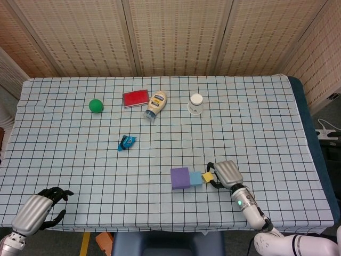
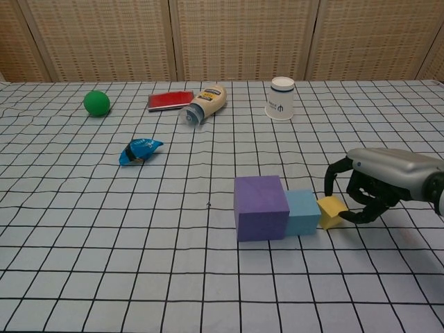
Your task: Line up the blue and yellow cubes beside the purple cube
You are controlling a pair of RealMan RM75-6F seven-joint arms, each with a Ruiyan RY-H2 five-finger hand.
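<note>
The right hand's [image 2: 378, 182] fingers [image 2: 362, 208] curled down and apart over the checked desk [image 2: 104, 229], clamped on nothing; their dark tips stood just beside the yellow cube [image 2: 331, 211], and whether one tip touched its far edge could not be told. That cube lay directly inboard of the fingertips, turned a little out of square so that one corner pointed towards the fingers, with its other side against the blue cube [image 2: 302, 211]. Beyond that, further from the fingers, the blue cube sat flush against the larger purple cube [image 2: 259, 206]. The three made a short row whose long axis ran straight away from the fingertips, across the desk towards the robot's left, purple at the far end.

Well beyond the row lay a blue wrapper [image 2: 139, 150], then a toppled sauce bottle [image 2: 205, 103] with its cap end towards the near side, a red box [image 2: 170, 100] touching or nearly touching it, a white paper cup [image 2: 281, 98] upside down, and a green ball [image 2: 96, 103] furthest off.

The left hand [image 1: 37, 210] showed only in the head view, at the desk's near left corner, fingers [image 1: 56, 193] loosely curled and apart, holding nothing
</note>
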